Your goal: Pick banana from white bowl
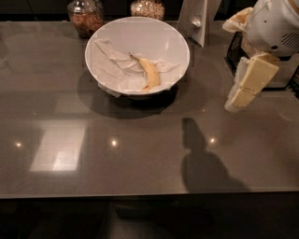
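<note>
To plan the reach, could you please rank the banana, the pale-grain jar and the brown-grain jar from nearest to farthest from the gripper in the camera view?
From the gripper, at the right:
1. banana, in the white bowl, to its left.
2. pale-grain jar, back centre.
3. brown-grain jar, back left.

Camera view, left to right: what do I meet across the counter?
Glass jar of brown grains → banana, lying in the white bowl → white upright stand → gripper, above the counter at the right, apart from the bowl.
</note>
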Robot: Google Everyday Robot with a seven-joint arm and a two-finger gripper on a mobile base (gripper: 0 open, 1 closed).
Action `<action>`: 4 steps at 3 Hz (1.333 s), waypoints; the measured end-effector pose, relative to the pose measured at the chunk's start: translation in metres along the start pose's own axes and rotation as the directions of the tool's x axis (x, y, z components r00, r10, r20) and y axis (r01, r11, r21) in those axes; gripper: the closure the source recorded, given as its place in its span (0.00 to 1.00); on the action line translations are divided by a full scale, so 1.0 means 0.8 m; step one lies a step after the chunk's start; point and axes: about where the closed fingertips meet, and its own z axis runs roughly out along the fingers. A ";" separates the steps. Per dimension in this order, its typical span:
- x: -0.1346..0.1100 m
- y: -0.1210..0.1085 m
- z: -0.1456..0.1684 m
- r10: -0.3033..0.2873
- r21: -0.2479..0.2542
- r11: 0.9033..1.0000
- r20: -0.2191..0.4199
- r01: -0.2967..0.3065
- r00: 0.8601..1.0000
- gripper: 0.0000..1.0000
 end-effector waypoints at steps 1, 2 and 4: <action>-0.046 -0.024 0.019 -0.047 -0.018 0.999 0.088 0.049 0.995 0.00; -0.089 -0.045 0.040 -0.134 -0.066 0.987 0.190 0.149 0.973 0.00; -0.092 -0.048 0.041 -0.161 -0.048 0.984 0.192 0.173 0.968 0.00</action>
